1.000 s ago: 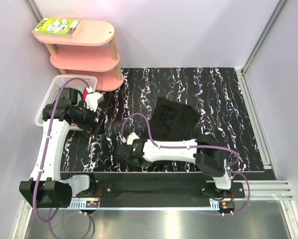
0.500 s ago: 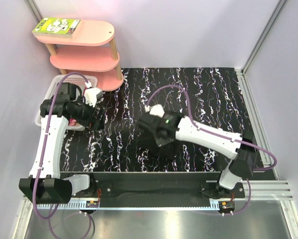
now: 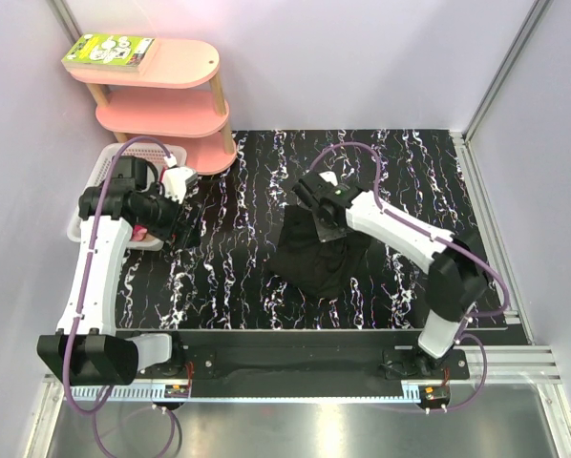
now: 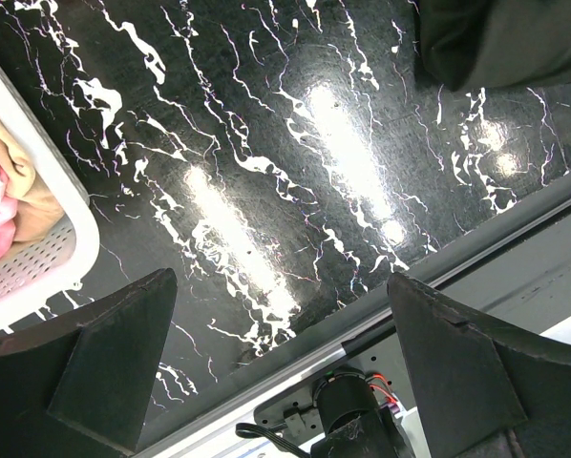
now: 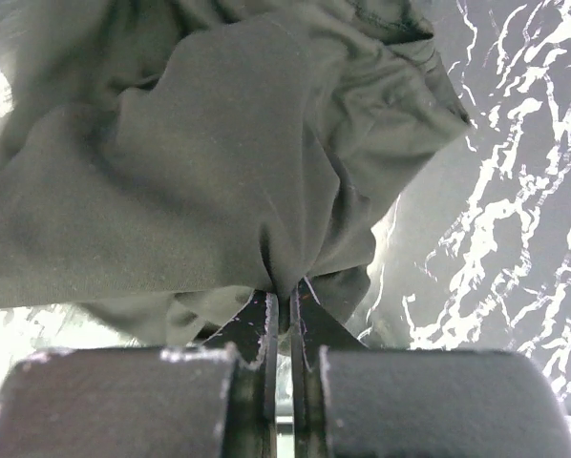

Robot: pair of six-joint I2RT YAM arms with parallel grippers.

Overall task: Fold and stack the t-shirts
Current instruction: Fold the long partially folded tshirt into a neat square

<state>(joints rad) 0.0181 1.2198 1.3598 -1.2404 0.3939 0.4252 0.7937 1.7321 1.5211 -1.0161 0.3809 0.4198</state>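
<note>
The black t-shirt (image 3: 319, 260) hangs bunched from my right gripper (image 3: 326, 218) over the middle of the table, its lower part resting on the surface. In the right wrist view the jaws are shut on a pinched fold of the dark cloth (image 5: 219, 172), my right gripper (image 5: 284, 298) just under it. My left gripper (image 3: 182, 232) is open and empty above the table beside the basket; in the left wrist view its fingers (image 4: 104, 367) stand wide apart over bare table. Pink and tan cloth (image 4: 4, 186) lies in the basket. A corner of the black shirt (image 4: 500, 38) shows at the top right.
A white lattice basket (image 3: 96, 186) stands at the table's left edge, under the left arm. A pink three-tier shelf (image 3: 166, 105) with a green book (image 3: 109, 50) stands behind it. The table's front rail (image 3: 324, 358) runs along the near edge.
My right gripper has swung from the near left of the table up to the far middle, dragging the black shirt with it and lifting it. The left arm has barely moved.
</note>
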